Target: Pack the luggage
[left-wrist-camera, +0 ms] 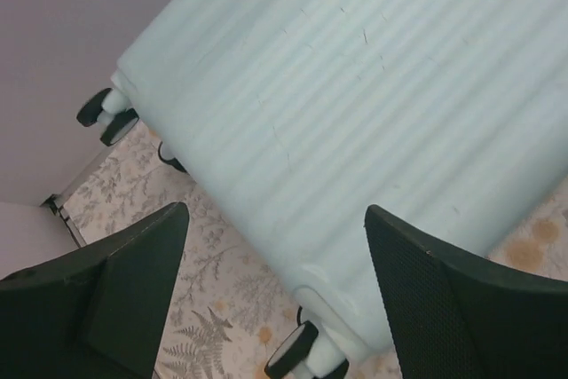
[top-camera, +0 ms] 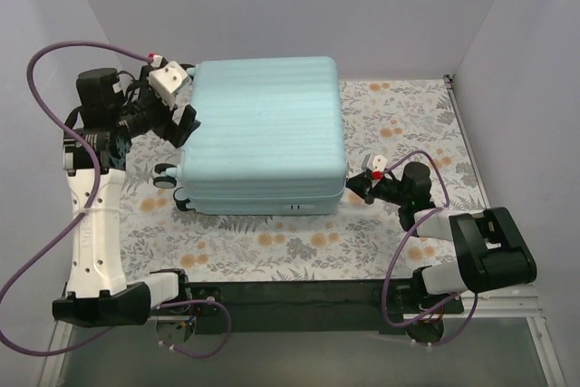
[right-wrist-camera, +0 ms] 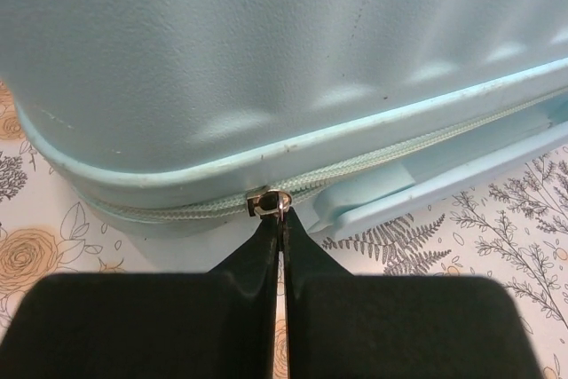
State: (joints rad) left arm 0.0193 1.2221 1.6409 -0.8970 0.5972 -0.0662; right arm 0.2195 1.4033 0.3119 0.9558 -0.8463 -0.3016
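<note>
The luggage [top-camera: 263, 133] is a pale mint ribbed hard-shell suitcase lying flat and closed on the floral cloth. My right gripper [top-camera: 357, 184] is at its near right corner, shut on the metal zipper pull [right-wrist-camera: 271, 203] on the zip line [right-wrist-camera: 399, 153]. My left gripper [top-camera: 186, 124] is open and empty at the suitcase's left end, above its black wheels [top-camera: 166, 177]. In the left wrist view the ribbed shell [left-wrist-camera: 355, 104] and wheels [left-wrist-camera: 293, 351] lie between my spread fingers [left-wrist-camera: 426, 308].
The floral cloth [top-camera: 399, 124] covers the table. Grey walls close in at the back and both sides. A purple cable [top-camera: 54, 61] loops from the left arm. The table's dark front edge [top-camera: 290, 292] lies near the arm bases.
</note>
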